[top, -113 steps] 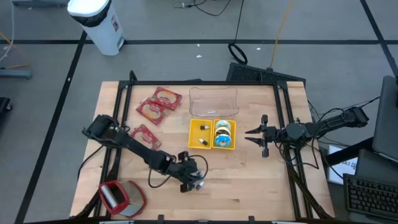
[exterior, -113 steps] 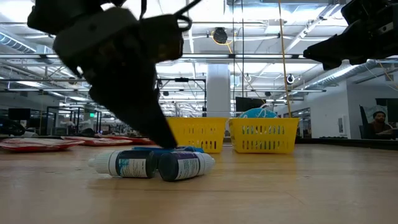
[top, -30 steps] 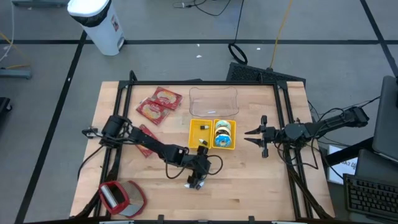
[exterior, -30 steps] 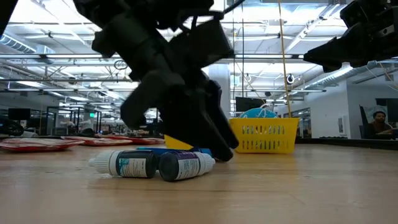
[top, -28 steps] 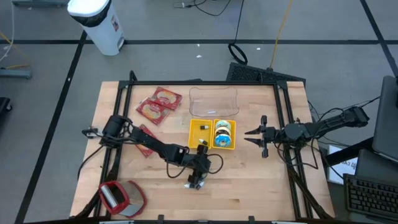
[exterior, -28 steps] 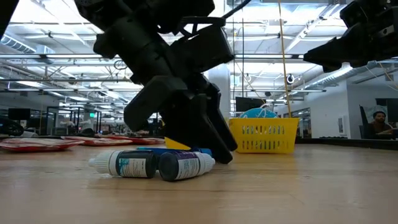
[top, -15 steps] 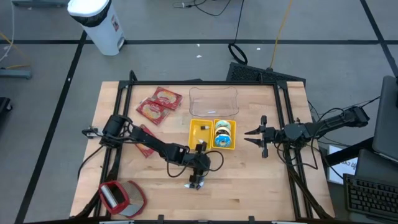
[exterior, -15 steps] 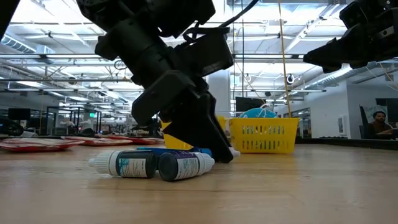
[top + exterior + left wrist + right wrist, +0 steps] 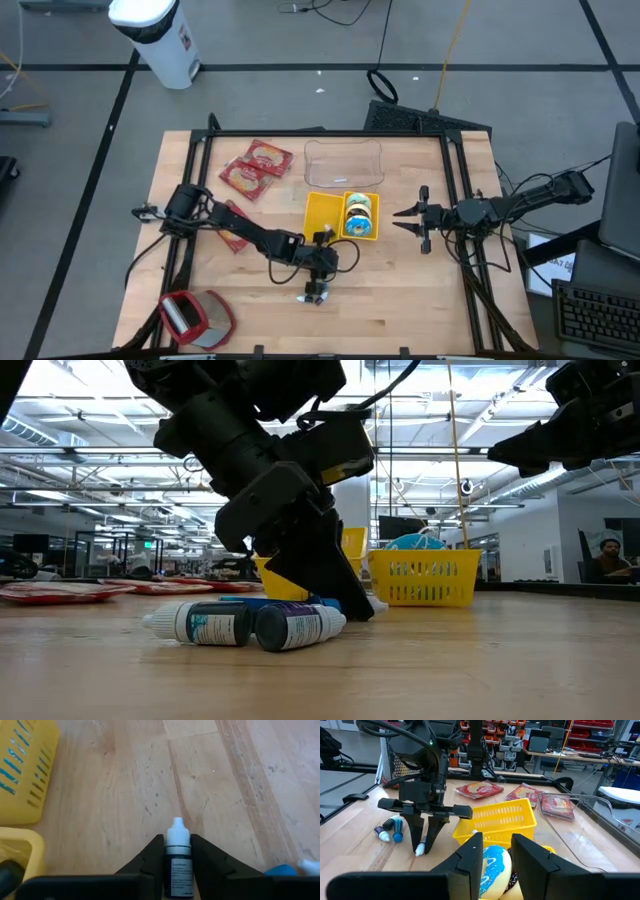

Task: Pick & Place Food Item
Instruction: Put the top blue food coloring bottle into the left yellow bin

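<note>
Left pincer (image 9: 178,865) closing on a dropper bottle (image 9: 178,857)

Its fingers have narrowed over the last second and are now pinching the small white-capped bottle, tip on the table (image 9: 400,300) beside the yellow basket (image 9: 322,210); the right pincer (image 9: 412,220), partly spread, is waiting beyond.

A small dark dropper bottle (image 9: 178,870) with a white cap sits pinched between the two fingers of the left claw (image 9: 178,851), cap pointing away from the wrist, at lower centre of the wrist picture. In the high view it is at lower centre, just below the yellow basket (image 9: 322,213).
</note>
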Robot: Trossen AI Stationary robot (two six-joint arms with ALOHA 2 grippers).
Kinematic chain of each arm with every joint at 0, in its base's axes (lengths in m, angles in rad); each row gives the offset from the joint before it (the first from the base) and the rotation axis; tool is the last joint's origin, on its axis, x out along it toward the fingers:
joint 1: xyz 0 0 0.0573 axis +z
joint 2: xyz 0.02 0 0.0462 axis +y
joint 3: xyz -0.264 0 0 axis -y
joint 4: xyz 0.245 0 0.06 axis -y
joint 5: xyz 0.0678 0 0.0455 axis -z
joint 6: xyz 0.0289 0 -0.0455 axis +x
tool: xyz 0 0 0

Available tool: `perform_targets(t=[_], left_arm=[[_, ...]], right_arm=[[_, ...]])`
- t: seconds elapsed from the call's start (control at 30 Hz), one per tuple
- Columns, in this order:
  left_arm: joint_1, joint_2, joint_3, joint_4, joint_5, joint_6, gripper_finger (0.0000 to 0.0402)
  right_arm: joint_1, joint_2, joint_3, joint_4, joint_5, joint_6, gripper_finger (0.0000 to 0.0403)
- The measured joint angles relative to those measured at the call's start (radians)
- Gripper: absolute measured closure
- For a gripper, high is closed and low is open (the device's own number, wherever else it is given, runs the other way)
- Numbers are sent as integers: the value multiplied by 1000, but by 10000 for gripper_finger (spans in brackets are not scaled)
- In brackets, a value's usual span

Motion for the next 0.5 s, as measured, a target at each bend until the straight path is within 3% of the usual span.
perform_targets(t=[0.13, 0.33, 0.5], left_arm=[[2, -32, -4, -12, -25, 5, 331], [3, -115, -3, 11, -117, 54, 311], [10, -201, -3, -4, -241, 60, 322]], right_arm=[[0, 0, 0, 0, 0, 0, 312], [0, 0, 0, 1, 0, 0, 312], [0, 1, 0, 1, 0, 0, 312]])
